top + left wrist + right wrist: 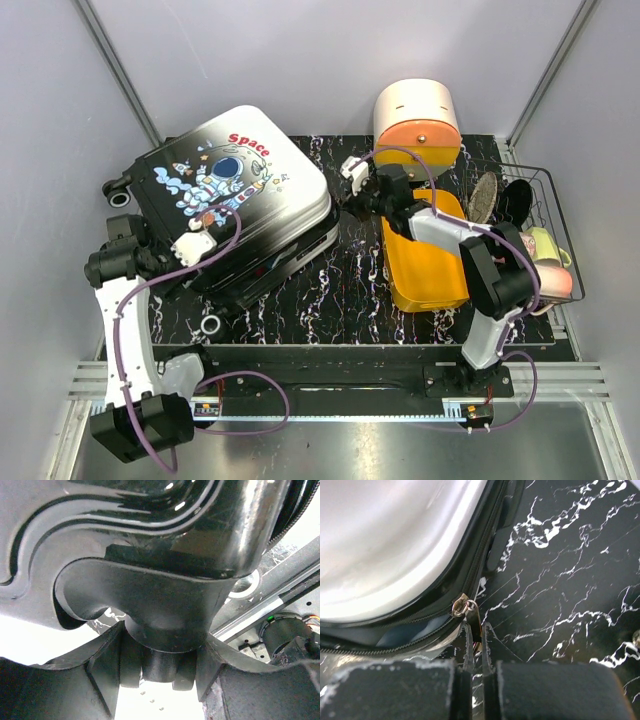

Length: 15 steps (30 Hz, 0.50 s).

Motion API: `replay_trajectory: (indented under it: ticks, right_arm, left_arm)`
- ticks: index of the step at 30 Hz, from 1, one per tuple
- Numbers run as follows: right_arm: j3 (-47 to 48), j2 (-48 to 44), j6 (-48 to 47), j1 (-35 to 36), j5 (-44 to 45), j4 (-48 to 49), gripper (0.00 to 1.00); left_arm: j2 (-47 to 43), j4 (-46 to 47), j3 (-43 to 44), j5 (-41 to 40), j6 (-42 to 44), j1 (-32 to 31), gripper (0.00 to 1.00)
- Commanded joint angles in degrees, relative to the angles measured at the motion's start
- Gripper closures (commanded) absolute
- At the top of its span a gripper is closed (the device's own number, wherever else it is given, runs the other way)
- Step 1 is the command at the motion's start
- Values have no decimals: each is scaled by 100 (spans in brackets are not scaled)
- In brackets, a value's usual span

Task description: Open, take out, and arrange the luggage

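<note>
The luggage (235, 195) lies flat at the left of the black marbled mat, astronaut side up. Its zipper gapes a little along the right edge (405, 632). My right gripper (352, 190) is at that edge. In the right wrist view it (476, 635) is shut on the dark zipper pull (476, 617), which hangs from the metal slider (461, 605). My left gripper (190, 250) is at the luggage's near-left corner. In the left wrist view it (157, 667) is closed around a black caster wheel mount (160, 630) on the shell's underside.
A white-and-orange rounded drawer box (417, 120) stands at the back. An orange tray (425, 255) lies under the right arm. A wire basket (545, 225) with a speckled plate, dark items and cups sits at the far right. Another luggage wheel (210, 325) shows at the mat's front.
</note>
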Motion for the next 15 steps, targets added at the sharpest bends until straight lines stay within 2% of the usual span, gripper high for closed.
replay_trajectory:
  ticks: [1,5,6,10,11,13,15]
  right_arm:
    - [775,292,-241,-257,408,1024,100]
    - [1127,670,-426,-266,41,1130,100]
    - [1197,732,-400,-266,-74,1113,100]
    - [1426,908,-67,-257,-688,850,100]
    - [1400,899,-31,-223,-751,832,100]
    - [1216,786,30,-196,-874,762,100]
    - [1075,680,83,-179,-988,665,100]
  left_arm:
    - [286,882,138,-979,202,228,100]
    - [260,787,208,-559,141,211,99]
    - [295,655,383,-400,106,220,95]
    - [532,-31,1296,740,-727,228,22]
    - [689,-223,1533,927,-1313,237,17]
    - [875,-435,2298,1496,-1869,324,3]
    - [1129,-524,2912,1745,-2766,395,1]
